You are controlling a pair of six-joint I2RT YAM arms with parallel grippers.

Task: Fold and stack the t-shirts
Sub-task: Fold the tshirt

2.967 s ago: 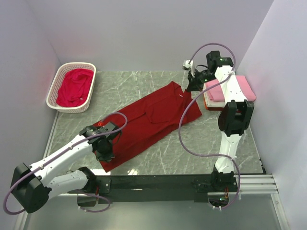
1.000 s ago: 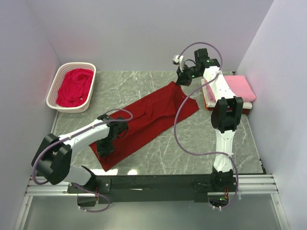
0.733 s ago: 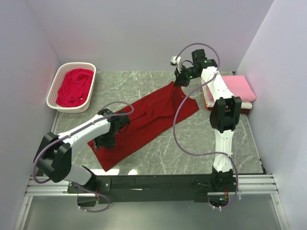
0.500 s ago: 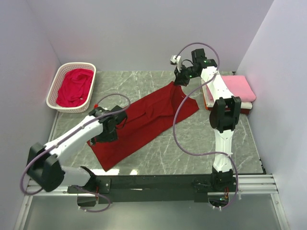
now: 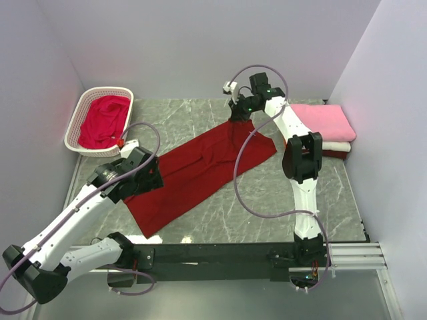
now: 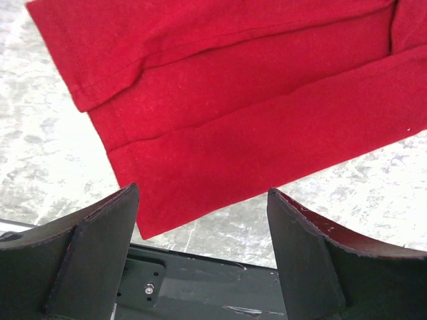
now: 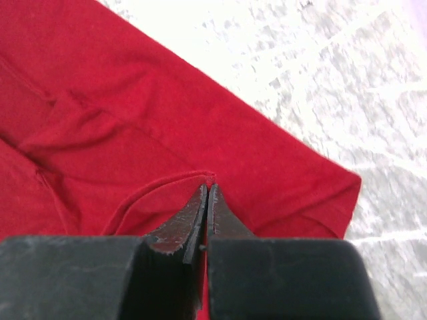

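The right claw point(image 7: 207, 191) is clenched on a raised fold of the large dark red soft cloth t-shirt point(image 5: 193, 172), at the garment's 1 o'clock end. The shirt lies flat on the grey marble table point(image 5: 267, 200), its long axis running 7 to 1 o'clock. The left claw point(image 6: 202, 195) hangs released above the 7 o'clock end, the nearer arm for that hem. A second ago it was nearly closed over the cloth; the right claw has since drawn its fold toward 9 o'clock.
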